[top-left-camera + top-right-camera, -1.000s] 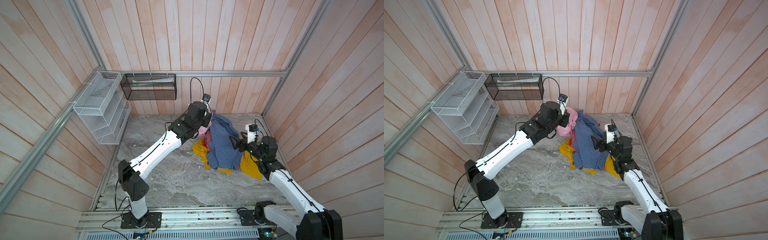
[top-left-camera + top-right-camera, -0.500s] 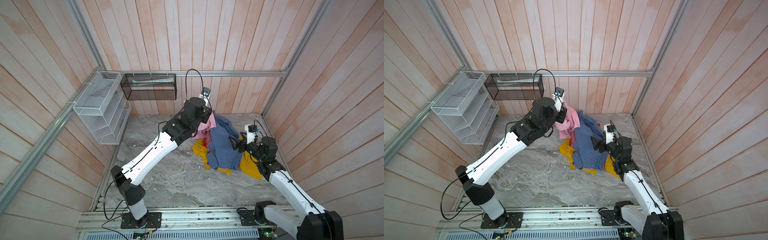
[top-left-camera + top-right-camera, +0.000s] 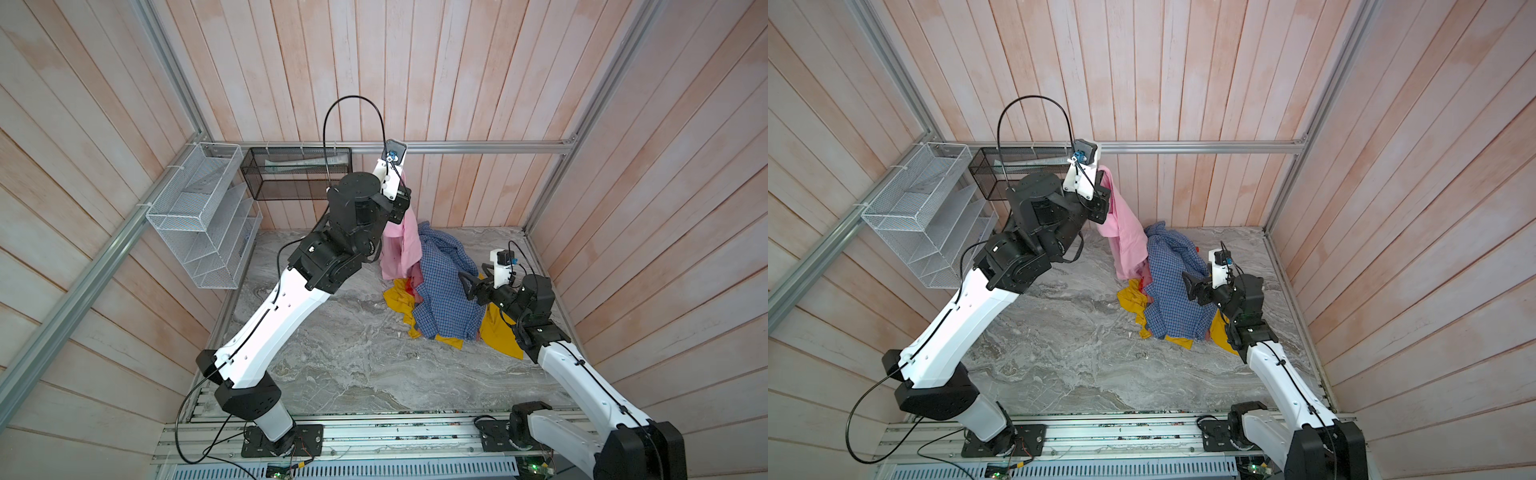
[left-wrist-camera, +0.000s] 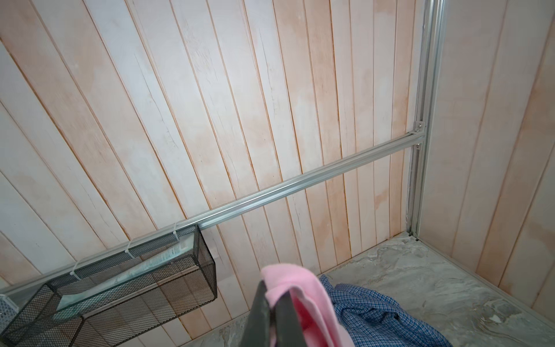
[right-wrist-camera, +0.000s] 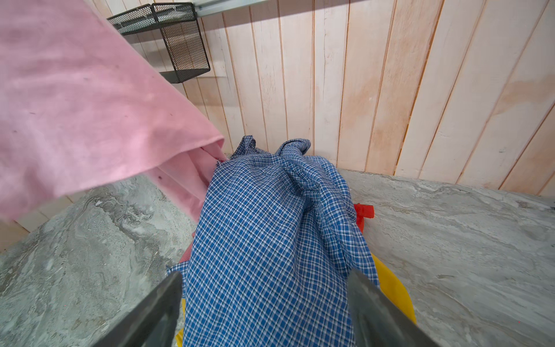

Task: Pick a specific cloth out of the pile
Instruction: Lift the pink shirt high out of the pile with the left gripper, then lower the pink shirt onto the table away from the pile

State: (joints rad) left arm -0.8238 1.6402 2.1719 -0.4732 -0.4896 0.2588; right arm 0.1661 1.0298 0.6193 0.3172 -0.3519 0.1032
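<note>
The left gripper (image 4: 274, 296) clamps the cloth (image 3: 401, 245) aloft; its hem, below the gripper, touches the pile (image 3: 444, 291). Separation not yet complete.

Raised left hand (image 3: 402, 198) clamped on pink cloth (image 3: 402, 245), lower end draping onto pile (image 3: 448, 311), right hand (image 3: 468, 285) at checked shirt (image 3: 441, 270)

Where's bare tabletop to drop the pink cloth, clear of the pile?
Widest: the marble tabletop between the left arm and the pile, running to the front rail. A smaller patch lies in the back right corner. Crowded: around the right gripper at the pile.
</note>
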